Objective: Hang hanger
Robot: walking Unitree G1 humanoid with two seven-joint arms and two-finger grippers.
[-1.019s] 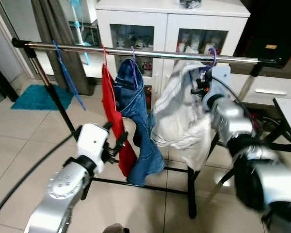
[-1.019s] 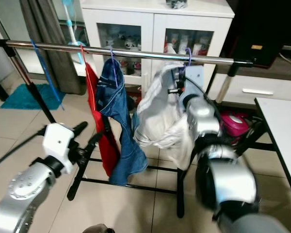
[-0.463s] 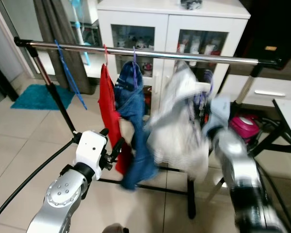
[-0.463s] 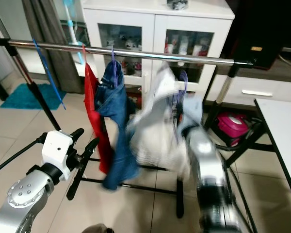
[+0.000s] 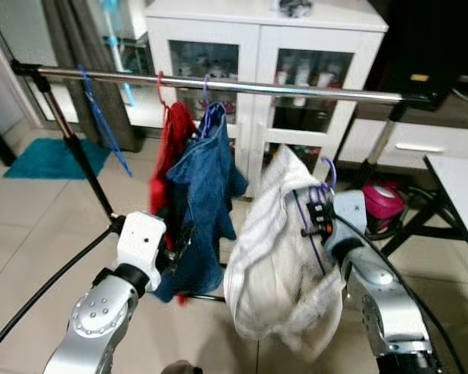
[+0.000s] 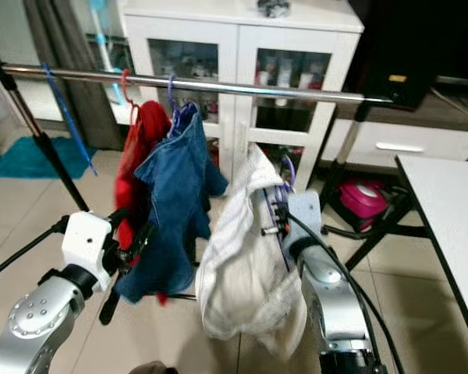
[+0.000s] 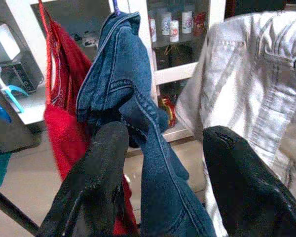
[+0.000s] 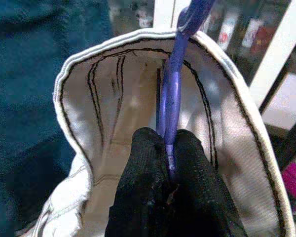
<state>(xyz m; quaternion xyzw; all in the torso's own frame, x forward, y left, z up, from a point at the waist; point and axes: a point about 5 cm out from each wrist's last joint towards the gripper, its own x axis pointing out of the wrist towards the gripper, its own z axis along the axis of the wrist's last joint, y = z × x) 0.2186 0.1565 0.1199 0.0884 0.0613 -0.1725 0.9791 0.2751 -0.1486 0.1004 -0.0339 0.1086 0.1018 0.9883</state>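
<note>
Left eye view
Rail: chrome, running across the scene in front of a white cabinet.
Hanger: purple, off the rail and well below it, its hook free in the air above the right gripper.
White garment: draped on the hanger, hanging low beside the right arm.
Jeans: on a purple hook on the rail, just beside the red garment.
Blue hanger: bare, on the rail near its left end.
Left gripper: raised in front of the jeans.

Right eye view
Table: white corner at the right edge.
Pink object: on the floor behind the rail's stand.

Left wrist view
Left gripper: fingers spread wide, gripping nothing; jeans hang in the gap between them.
White garment: beside the jeans.

Right wrist view
Right gripper: fingers pinched tight on the neck of the hanger.
White garment: its waist opening rings the hanger neck.
</note>
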